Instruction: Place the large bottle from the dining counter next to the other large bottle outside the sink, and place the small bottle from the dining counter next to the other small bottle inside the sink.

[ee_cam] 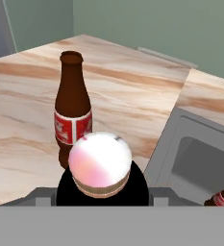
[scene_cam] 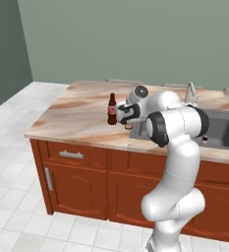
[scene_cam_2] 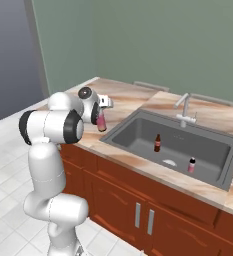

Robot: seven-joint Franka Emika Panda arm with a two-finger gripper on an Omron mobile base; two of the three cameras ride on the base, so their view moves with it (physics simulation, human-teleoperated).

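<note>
Gripping the gradient bottle [ee_cam: 100, 166] beside the cola bottle [scene_cam: 112, 109] — claw [scene_cam: 123, 114]; two small bottles visible in the sink [scene_cam_2: 138, 125].

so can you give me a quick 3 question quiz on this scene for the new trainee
1. True or false: the tall brown bottle stands inside the sink.
2. What do the fingers hold? a) the gradient bottle b) a cup c) nothing
3. Fill in: the short brown bottle stands upright in the ____.

Key: 1 false, it stands on the counter beside the sink; 2 a; 3 sink.
</note>
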